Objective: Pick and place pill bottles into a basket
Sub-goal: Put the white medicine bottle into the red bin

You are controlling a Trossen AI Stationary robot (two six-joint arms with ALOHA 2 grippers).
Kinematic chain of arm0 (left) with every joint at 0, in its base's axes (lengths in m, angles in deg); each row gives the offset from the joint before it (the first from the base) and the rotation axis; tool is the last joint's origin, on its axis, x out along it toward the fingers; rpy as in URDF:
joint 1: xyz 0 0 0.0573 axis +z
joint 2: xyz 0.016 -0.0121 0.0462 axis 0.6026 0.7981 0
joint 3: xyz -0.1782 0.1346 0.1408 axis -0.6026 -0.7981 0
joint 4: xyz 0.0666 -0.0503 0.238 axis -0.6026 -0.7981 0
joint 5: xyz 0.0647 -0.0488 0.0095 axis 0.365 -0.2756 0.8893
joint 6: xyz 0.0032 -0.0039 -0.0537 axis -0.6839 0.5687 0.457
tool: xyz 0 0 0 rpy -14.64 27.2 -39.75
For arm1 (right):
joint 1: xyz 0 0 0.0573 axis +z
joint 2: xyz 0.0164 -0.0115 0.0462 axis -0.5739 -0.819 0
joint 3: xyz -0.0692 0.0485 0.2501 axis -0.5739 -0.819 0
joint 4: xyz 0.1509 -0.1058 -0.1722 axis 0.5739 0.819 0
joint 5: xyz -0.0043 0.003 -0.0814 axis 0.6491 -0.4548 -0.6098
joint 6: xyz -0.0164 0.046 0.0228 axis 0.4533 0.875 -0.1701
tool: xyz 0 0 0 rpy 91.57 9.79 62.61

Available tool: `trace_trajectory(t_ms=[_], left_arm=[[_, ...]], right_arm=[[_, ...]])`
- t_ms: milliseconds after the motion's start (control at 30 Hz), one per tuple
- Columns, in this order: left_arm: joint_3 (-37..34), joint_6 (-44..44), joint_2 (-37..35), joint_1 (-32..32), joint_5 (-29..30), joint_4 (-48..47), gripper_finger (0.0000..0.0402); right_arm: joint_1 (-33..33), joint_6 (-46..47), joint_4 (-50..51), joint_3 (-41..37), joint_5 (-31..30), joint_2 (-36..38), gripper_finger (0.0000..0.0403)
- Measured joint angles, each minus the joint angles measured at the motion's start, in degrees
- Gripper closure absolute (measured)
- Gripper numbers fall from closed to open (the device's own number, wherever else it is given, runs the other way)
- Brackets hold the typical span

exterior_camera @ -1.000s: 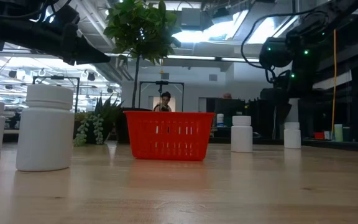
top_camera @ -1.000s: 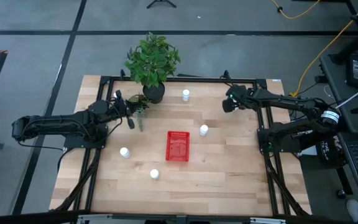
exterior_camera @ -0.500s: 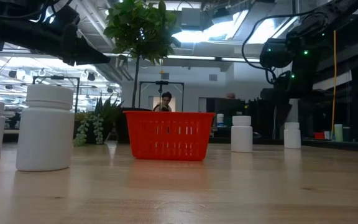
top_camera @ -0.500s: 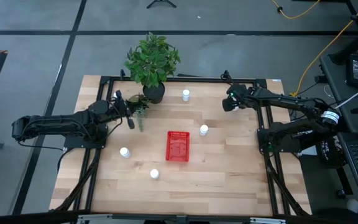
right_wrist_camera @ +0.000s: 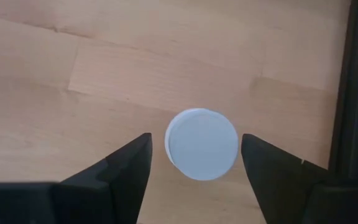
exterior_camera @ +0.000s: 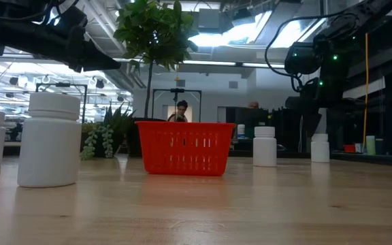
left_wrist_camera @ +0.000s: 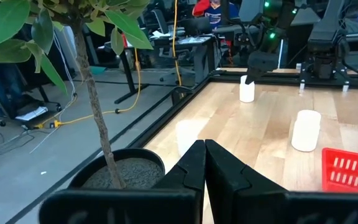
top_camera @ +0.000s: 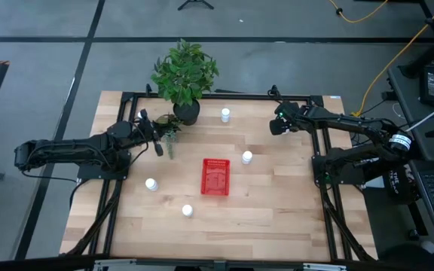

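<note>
Six pill bottles in sight, all upright. One bottle (right_wrist_camera: pixel 201 144) directly beneath the right gripper (right_wrist_camera: pixel 196 138), white cap between the two dark fingers (right_wrist_camera: pixel 129 167). Right gripper spread open, a sliver of bare wood on either side of the cap, no contact seen. Poised near the far right corner of the table (top_camera: pixel 292 203), beside the black frame rail (right_wrist_camera: pixel 356 93).

Five more bottles away from that gripper: one (top_camera: pixel 225 114) just beyond its tip along the far edge, one (top_camera: pixel 246 157) nearer the middle, beside the red basket (top_camera: pixel 216 176), two (top_camera: pixel 151 184) (top_camera: pixel 187 211) past the basket toward the near left, and one partly hidden by the left arm near the far left corner.

Left gripper (left_wrist_camera: pixel 204 146) pressed shut on nothing, raised beside the dark pot (left_wrist_camera: pixel 120 173) of the green plant (top_camera: pixel 184 74), basket ahead of it and to the side.
</note>
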Motion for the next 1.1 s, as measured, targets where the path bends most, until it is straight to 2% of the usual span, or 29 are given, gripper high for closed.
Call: trace_trajectory(t_ms=[1100], left_arm=[[0.00,0.31,-0.02,0.00,0.02,0.00,0.0398]], right_arm=[[0.00,-0.29,-2.84,-1.81,-1.29,0.02,0.0159]])
